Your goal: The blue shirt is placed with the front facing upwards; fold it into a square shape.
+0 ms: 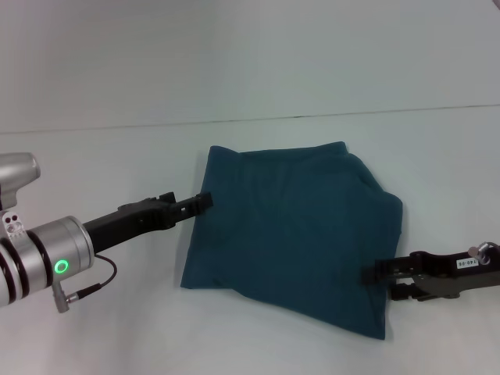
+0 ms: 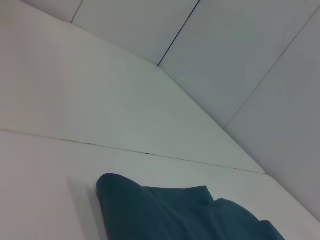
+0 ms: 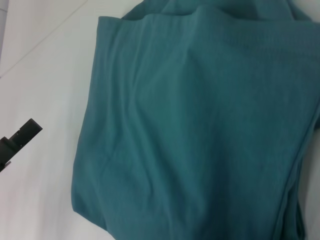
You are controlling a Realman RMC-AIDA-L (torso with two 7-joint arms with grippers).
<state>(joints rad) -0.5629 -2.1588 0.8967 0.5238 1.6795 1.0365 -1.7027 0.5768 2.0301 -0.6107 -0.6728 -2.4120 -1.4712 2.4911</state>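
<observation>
Most of the folding looks done: the blue shirt lies on the white table as a compact, roughly square bundle with only plain teal cloth showing, no lettering and no sleeves sticking out. Its outline is not quite true, though; the far right corner is rounded and bulges, and the near edge runs at a slant, so a little squaring up may be all that is left.

At the shirt's left edge sits the left gripper, its tip just touching or right beside the cloth near the far corner; its fingers are parted. By the shirt's near right corner, the right gripper rests low, with its fingers spread apart and nothing held between them, close to the cloth's edge.
</observation>
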